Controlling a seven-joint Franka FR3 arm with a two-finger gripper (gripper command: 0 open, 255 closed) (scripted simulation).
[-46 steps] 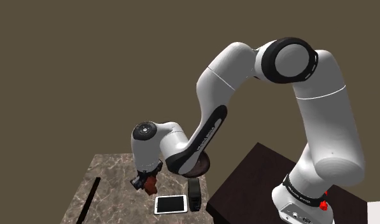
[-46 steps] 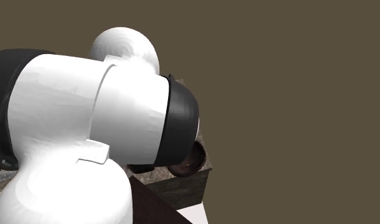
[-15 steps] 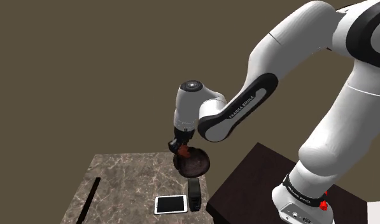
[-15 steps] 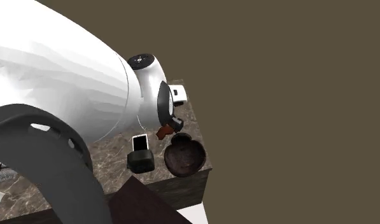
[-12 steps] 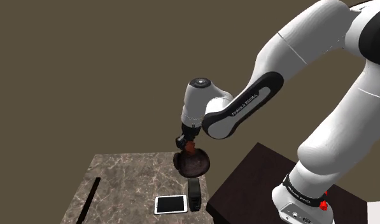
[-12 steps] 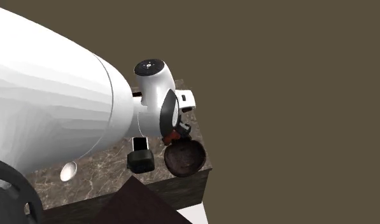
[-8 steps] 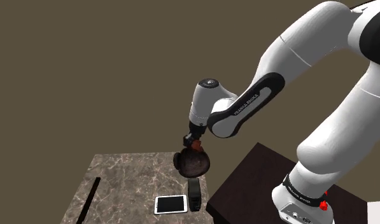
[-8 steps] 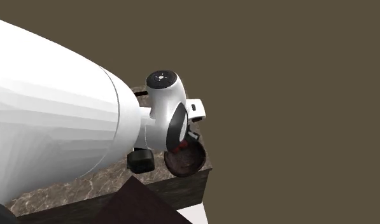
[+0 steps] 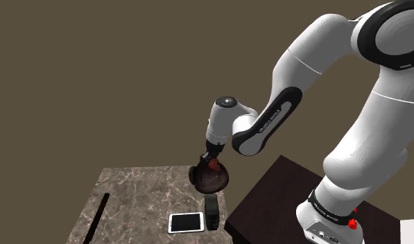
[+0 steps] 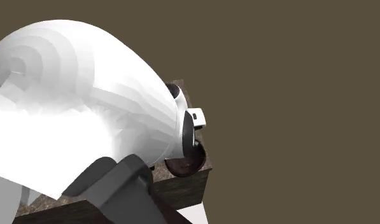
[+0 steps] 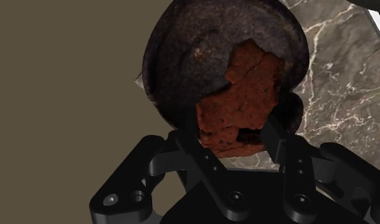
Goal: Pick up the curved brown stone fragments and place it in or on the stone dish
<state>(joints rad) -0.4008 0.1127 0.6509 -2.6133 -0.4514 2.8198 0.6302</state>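
Observation:
A curved reddish-brown stone fragment [image 11: 242, 95] is clasped between my black fingers [image 11: 201, 151], its free end reaching out over the bowl of the dark round stone dish [image 11: 195, 51]. My gripper [image 11: 239, 143] is shut on the fragment. In the shoulder view the gripper [image 9: 213, 159] hangs just above the dish [image 9: 211, 180], with the fragment [image 9: 213, 165] at its tip close to the bowl. In the second exterior view the dish [image 10: 187, 165] peeks out from behind the arm at the table's corner.
The dish sits at the far right corner of a marble-topped table [image 9: 136, 201]. A white tablet [image 9: 186, 222] and a black upright box [image 9: 212, 211] lie near the front, a thin black bar [image 9: 96, 218] at the left edge. The dark stand [image 9: 274, 201] adjoins the table.
Holding the fragment, the gripper has moved to the shoulder view's right and come down until it hangs close over the dish. The dish, tablet and box have stayed put.

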